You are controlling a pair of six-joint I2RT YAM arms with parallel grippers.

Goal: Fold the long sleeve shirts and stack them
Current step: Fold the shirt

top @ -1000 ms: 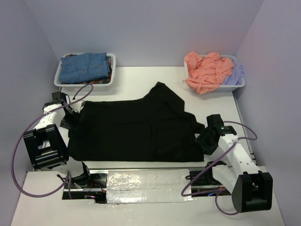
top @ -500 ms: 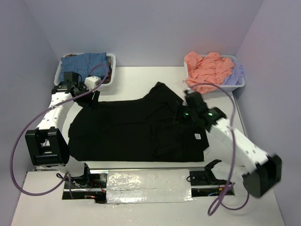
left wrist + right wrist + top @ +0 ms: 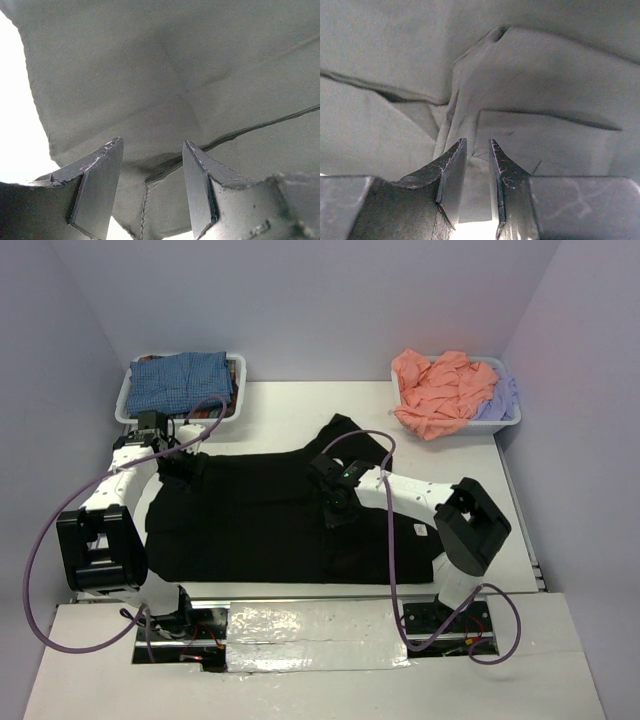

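The black long sleeve shirt [image 3: 260, 525] lies spread flat across the table, one sleeve pointing back at the centre. My left gripper [image 3: 178, 462] hovers low over its back left corner. In the left wrist view this gripper [image 3: 152, 145] is open, with a seamed edge of the shirt [image 3: 175, 60] below the gap. My right gripper [image 3: 335, 508] is down on the shirt's middle. Its jaws [image 3: 477, 142] stand nearly together, with nothing pinched between them yet.
A white bin [image 3: 122, 410] at the back left holds a folded blue-checked shirt [image 3: 180, 382]. Another white bin [image 3: 512, 423] at the back right holds crumpled salmon-pink [image 3: 440, 390] and lavender [image 3: 497, 400] shirts. Purple cables loop off both arms.
The right arm swung from the table's right edge onto the shirt's middle and its jaws narrowed. The left arm reached up to the shirt's back left corner.
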